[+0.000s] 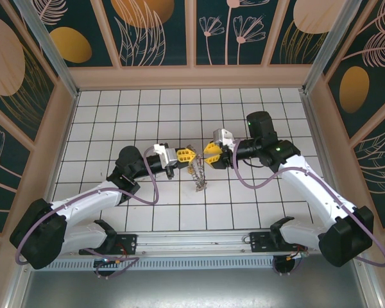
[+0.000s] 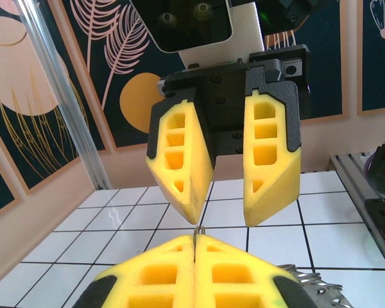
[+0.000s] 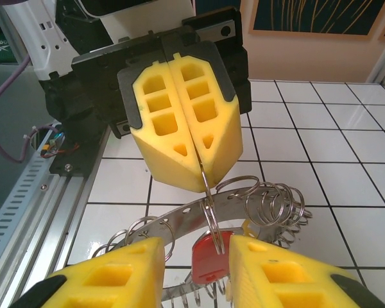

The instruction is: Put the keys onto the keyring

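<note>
My left gripper [image 3: 201, 183] is pressed tight together, nipping what looks like a thin wire loop of the keyring [image 3: 173, 221]. The grey band and its small silvery rings hang just under its tips, above the tiled table [image 1: 115, 109]. My right gripper [image 3: 199, 250] faces it tip to tip with its fingers spread. The red-headed key [image 3: 210, 260] hangs below that gap, though I cannot tell whether either pad touches it. The key lies directly below the left tips. Its long axis seems to run up along the pinched loop, with the head nearest the right arm. I judge the coming move belongs to the right gripper.
</note>
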